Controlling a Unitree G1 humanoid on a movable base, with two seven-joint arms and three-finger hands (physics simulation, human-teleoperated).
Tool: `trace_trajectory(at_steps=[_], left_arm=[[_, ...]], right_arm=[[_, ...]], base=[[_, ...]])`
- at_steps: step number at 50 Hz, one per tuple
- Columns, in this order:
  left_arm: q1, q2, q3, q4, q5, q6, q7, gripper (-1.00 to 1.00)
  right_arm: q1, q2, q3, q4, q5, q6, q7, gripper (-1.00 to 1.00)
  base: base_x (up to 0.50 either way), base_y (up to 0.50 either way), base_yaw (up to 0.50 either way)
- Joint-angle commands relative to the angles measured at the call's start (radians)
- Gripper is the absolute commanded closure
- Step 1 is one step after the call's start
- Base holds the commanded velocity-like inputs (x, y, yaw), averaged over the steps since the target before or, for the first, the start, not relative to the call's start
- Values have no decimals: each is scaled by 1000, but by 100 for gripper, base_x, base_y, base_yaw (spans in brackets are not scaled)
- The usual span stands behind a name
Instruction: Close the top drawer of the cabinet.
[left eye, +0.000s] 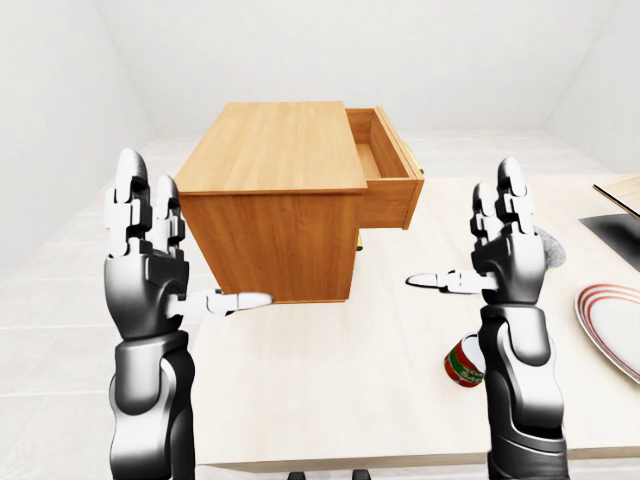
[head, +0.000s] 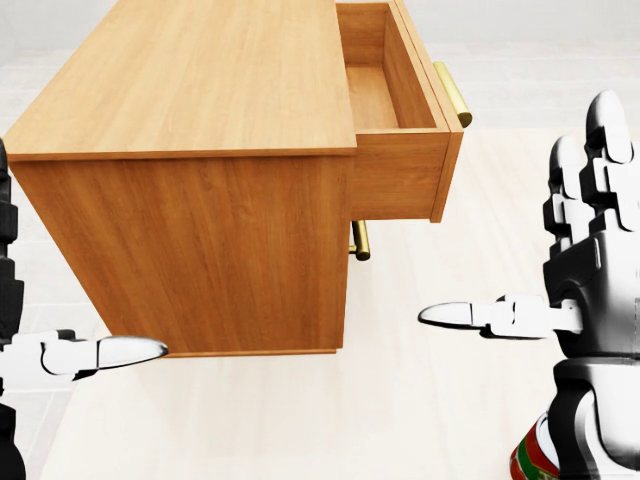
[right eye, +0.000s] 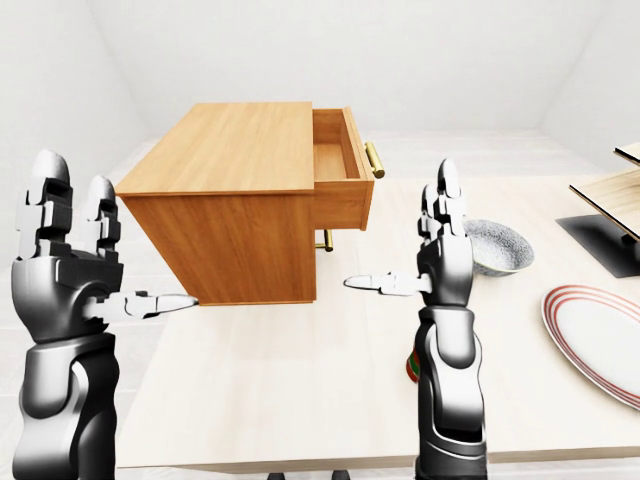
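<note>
A wooden cabinet (left eye: 275, 195) stands on the pale table (left eye: 350, 390), in the upper middle of the left-eye view. Its top drawer (head: 395, 120) is pulled out to the right and is empty, with a brass handle (head: 452, 93) on its face. A second brass handle (head: 359, 240) shows below it. My left hand (left eye: 165, 265) is open and raised at the cabinet's lower left, thumb pointing at its side. My right hand (left eye: 500, 250) is open and raised to the right of the drawer and lower, apart from it.
A red can (left eye: 463, 363) stands on the table behind my right forearm. A grey speckled bowl (right eye: 497, 246) sits right of my right hand. A red-rimmed plate (right eye: 590, 335) lies at the right edge. A wooden rack (right eye: 610, 195) on a dark base is at the upper right.
</note>
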Motion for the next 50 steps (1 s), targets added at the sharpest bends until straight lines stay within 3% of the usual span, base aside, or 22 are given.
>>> trace_trajectory(at_steps=[1,8,26,50], left_arm=[[6,-5,-13,-19,19,0,-9,-100],[-7,-3,-6,-27,18,0,-12,-100],[5,-7,-13,-19,30,0,-20,-100],[-5,-5,-8,-21,32,0,-24,-100]], right_arm=[[-118,-28,15,232,13,0,-35,-100],[-168,-34,38,423,4,0,-48,-100],[-242,-26,83,617,-15,0,-59,-100],[-268,-27,90,589,-19,0,-79,-100]], base=[[0,0,0],[0,0,0],[0,0,0],[0,0,0]])
